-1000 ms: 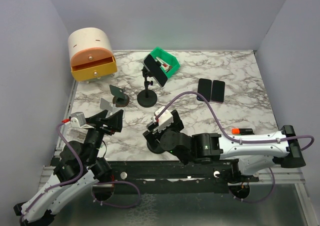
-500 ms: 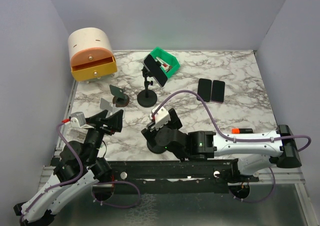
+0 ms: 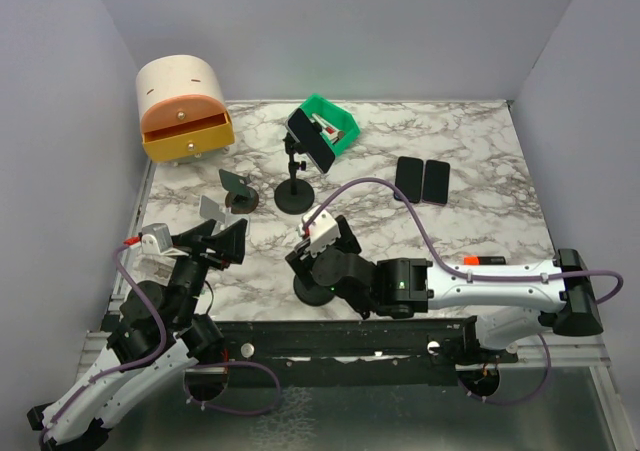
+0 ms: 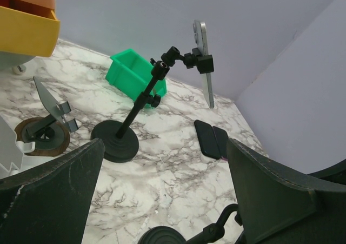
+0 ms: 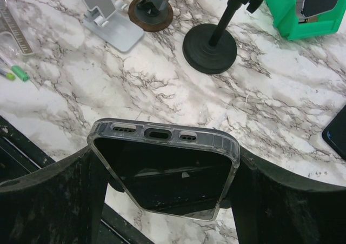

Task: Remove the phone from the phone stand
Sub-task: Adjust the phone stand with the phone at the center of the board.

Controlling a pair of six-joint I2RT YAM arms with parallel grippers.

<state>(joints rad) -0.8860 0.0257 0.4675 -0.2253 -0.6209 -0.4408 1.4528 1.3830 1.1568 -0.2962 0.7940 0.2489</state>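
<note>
My right gripper (image 3: pixel 312 261) (image 5: pixel 162 153) is shut on a black phone in a clear case (image 5: pixel 162 171), gripping its two long sides, port end facing the right wrist camera. It holds the phone above the round black base of a near phone stand (image 3: pixel 313 291), also seen low in the left wrist view (image 4: pixel 162 236). I cannot tell if the phone still touches that stand's clamp. A second black phone (image 3: pixel 311 139) (image 4: pixel 203 60) is clamped on a taller black stand (image 3: pixel 293 197) (image 4: pixel 114 141) farther back. My left gripper (image 3: pixel 225 239) (image 4: pixel 165 144) is open and empty at the front left.
A green bin (image 3: pixel 331 123) stands behind the tall stand. Two dark phones (image 3: pixel 422 180) lie flat at the right. A drawer unit (image 3: pixel 182 109) is at the back left. A small dark stand (image 3: pixel 238 193) and a white stand (image 3: pixel 212 209) are at the left. An orange marker (image 3: pixel 482 261) lies by the right arm.
My right gripper with the phone has shifted slightly left and a little farther over the near stand. The left arm has not moved.
</note>
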